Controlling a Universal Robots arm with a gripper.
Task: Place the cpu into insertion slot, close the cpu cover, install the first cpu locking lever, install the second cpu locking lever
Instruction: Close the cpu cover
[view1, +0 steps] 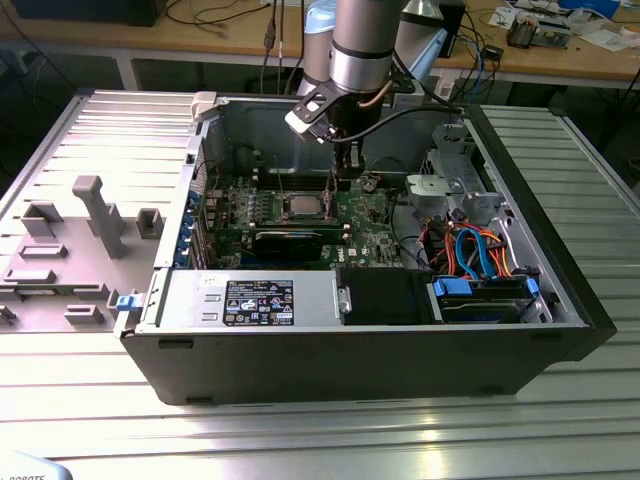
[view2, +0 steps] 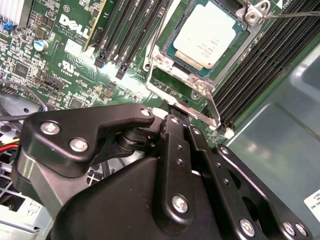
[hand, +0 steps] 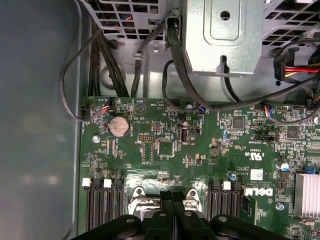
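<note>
Hanging down into the open computer case (view1: 350, 365) on the ribbed counter (view1: 300, 430), with the gripper (view1: 345, 172) clenched, fingers pressed together on nothing that can be made out. Hovering low over the motherboard (hand: 165, 145), just to the exterior view's right of the cpu (view2: 210, 35). Lying flat there in the insertion slot (view2: 172, 50), dull metal top facing up (square, so no long axis to speak of), between two banks of memory slots (view2: 125, 35). Being left uncovered by the cpu cover (view2: 160, 59), itself standing open on the side nearest the gripper. Running along one side of the cpu, parallel to the memory slots, as a thin wire locking lever (view2: 157, 37); ending just beside the gripper's tip, in the second wrist view, as a second lever (view2: 212, 107) with a hooked end.
</note>
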